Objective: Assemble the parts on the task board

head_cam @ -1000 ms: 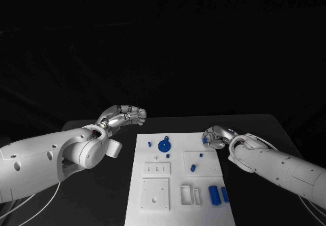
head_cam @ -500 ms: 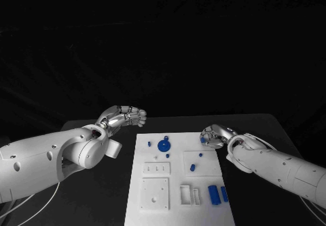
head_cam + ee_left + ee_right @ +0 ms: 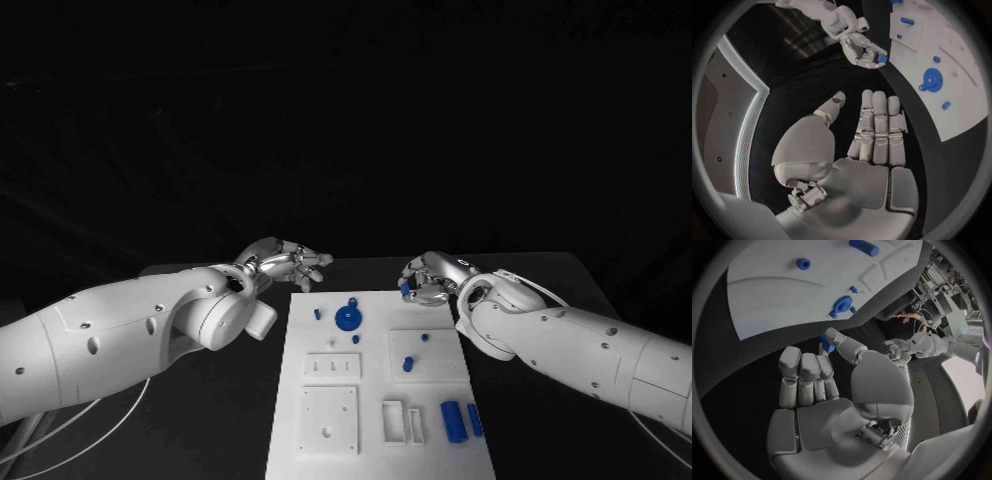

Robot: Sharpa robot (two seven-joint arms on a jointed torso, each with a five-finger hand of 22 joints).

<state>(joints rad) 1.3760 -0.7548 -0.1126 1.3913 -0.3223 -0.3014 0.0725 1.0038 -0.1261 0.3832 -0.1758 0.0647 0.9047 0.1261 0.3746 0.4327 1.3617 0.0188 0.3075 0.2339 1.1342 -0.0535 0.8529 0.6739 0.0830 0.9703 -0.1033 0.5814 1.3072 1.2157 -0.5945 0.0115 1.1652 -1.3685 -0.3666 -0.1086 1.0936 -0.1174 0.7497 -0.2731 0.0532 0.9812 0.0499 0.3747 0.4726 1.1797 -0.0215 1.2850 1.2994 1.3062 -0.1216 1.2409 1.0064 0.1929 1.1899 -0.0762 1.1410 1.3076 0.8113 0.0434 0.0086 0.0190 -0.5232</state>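
Beyond the white task board's (image 3: 378,400) far edge, right hand (image 3: 423,279) pinches a small blue part (image 3: 405,287); left hand (image 3: 293,262) empty, fingers extended

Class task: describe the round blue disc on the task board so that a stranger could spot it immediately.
Find the white task board in the middle of the black table. Near its far end, left of centre, sits the round blue disc. It is the widest blue part and the largest circular one.

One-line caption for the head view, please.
Right hand holds a small blue part beyond the task board; left hand open beside it.
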